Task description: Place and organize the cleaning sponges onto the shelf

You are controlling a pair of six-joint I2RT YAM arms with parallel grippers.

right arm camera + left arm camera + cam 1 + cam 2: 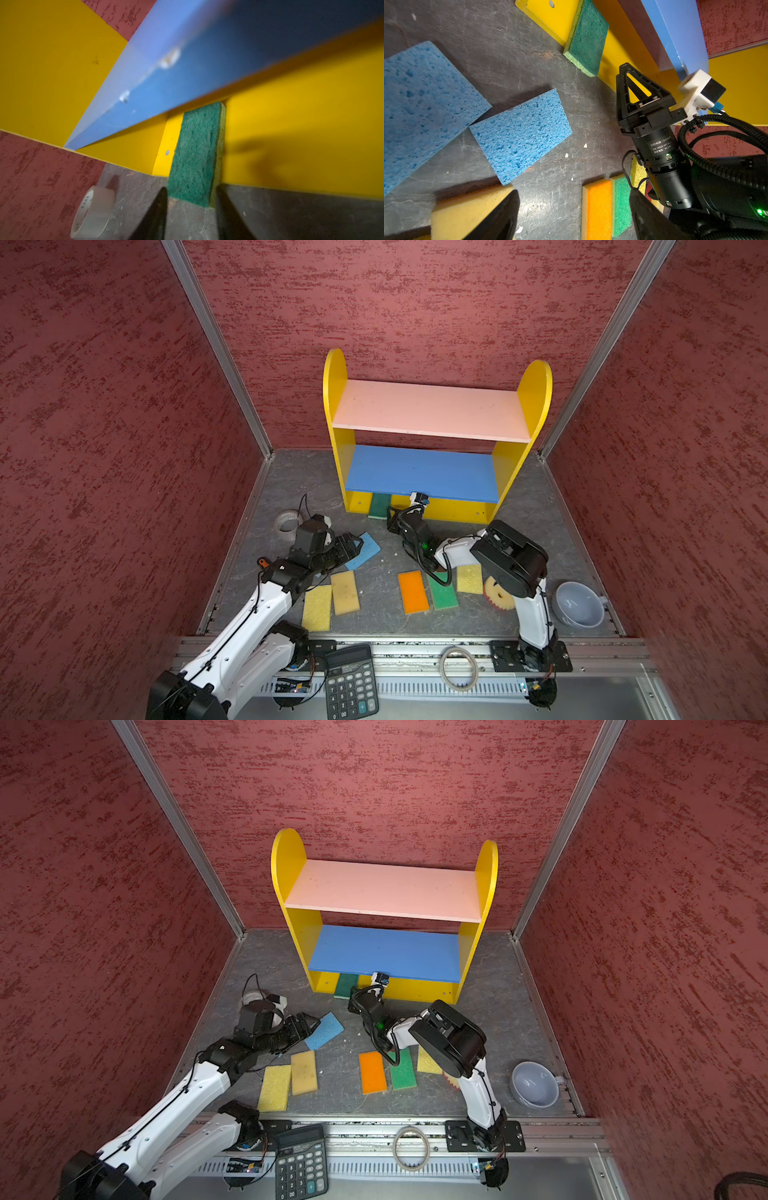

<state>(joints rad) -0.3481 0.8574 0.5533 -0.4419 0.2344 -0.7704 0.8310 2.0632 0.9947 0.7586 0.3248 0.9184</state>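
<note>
The shelf (pixel 432 410) stands at the back, and its pink and blue boards are bare. A green-topped sponge (pixel 195 153) leans over the yellow bottom board's front edge, its near end on the floor (pixel 379 507). My right gripper (pixel 191 187) is open right at that end, fingers apart with the sponge between them. My left gripper (pixel 573 193) hangs open over bare floor beside two blue sponges (pixel 521 135) (pixel 421 108). Yellow (pixel 317 608), tan (pixel 345 592), orange (pixel 412 591), green (pixel 442 591), yellow (pixel 469 578) and round (pixel 496 593) sponges lie on the floor.
A tape roll (pixel 287 524) lies at the back left near the left arm. A pale cup (pixel 579 605) sits at the front right. A black calculator (pixel 351 682) and a thin ring (pixel 458 668) rest on the front rail. Red walls close in three sides.
</note>
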